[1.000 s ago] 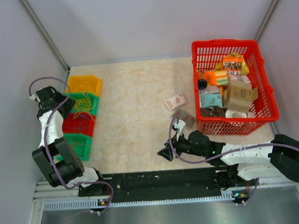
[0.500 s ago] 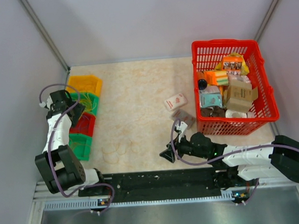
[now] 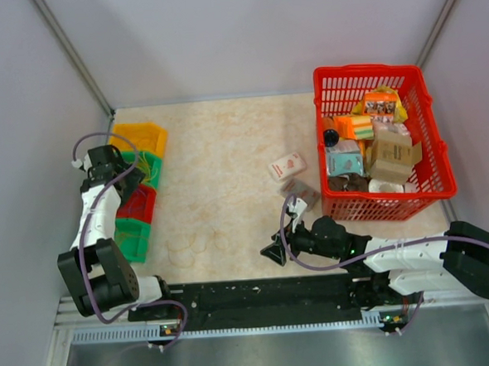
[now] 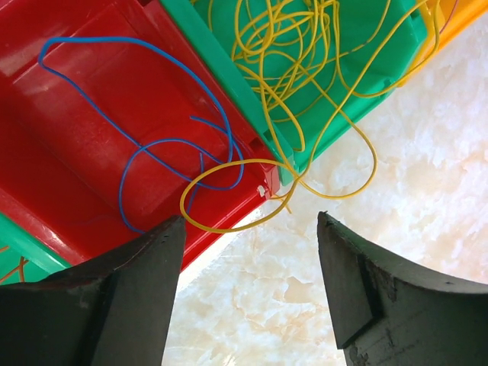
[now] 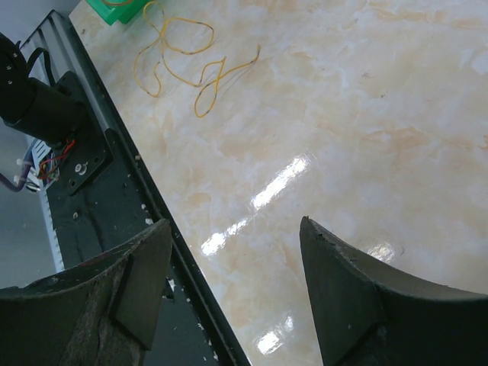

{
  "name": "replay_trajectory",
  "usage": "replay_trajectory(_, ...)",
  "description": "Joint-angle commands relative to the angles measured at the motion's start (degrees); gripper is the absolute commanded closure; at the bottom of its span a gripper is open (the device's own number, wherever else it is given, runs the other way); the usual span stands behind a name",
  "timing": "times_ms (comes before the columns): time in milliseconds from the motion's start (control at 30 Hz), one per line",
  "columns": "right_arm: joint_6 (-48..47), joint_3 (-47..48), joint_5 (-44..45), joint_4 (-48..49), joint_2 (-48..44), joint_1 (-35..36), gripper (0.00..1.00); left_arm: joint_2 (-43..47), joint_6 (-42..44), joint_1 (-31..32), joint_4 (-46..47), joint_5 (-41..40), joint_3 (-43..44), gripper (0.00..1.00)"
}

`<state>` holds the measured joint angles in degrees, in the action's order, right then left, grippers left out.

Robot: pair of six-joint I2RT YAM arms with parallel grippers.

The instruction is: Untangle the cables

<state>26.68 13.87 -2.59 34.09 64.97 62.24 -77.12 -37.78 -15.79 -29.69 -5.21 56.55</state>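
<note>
My left hand (image 4: 248, 229) hangs over the row of small bins at the left side of the tabletop (image 3: 218, 151). Its two fingers stand wide apart and there is nothing between them. Below it I see the corner where the red bin (image 4: 76, 99) meets the green bin (image 4: 366, 46).

A yellow cable (image 4: 274, 46) lies in a thick tangle inside the green bin. Some of its loops fall over the bin wall. One loop lies across the corner of the red bin and another reaches out onto the tabletop. A thin blue cable (image 4: 152, 143) lies in loose curves on the floor of the red bin, and the yellow loop crosses over it near the corner. I cannot tell if the two are really knotted or only lie one on the other.

My right hand (image 5: 234, 225) is low over the near part of the tabletop, close to the black rail (image 5: 99, 191). It is also opened wide and holds nothing. A second yellow cable (image 5: 183, 57) lies loose on the tabletop, well apart from this hand, toward the bins.

On the right stands a red basket (image 3: 432, 188) full of packets. A small white box (image 3: 287, 165) lies just beside it on the tabletop.
</note>
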Motion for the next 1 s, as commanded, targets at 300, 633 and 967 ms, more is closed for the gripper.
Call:
replay_trajectory(300, -0.1, 0.5, 0.2, 2.9, -0.5, 0.4, 0.33, -3.3, 3.1, 0.3, 3.5, 0.9, 0.7, 0.48)
replay_trajectory(633, 0.0, 0.7, 0.3, 2.6, 0.1, 0.4, 0.33, -5.1, 3.8, 0.5, 7.6, 1.3, 3.4, 0.96)
replay_trajectory(967, 0.0, 1.7, 0.3, 1.8, 1.0, 0.4, 0.33, -9.4, 2.2, -1.8, 9.9, -0.9, 14.7, 1.0)
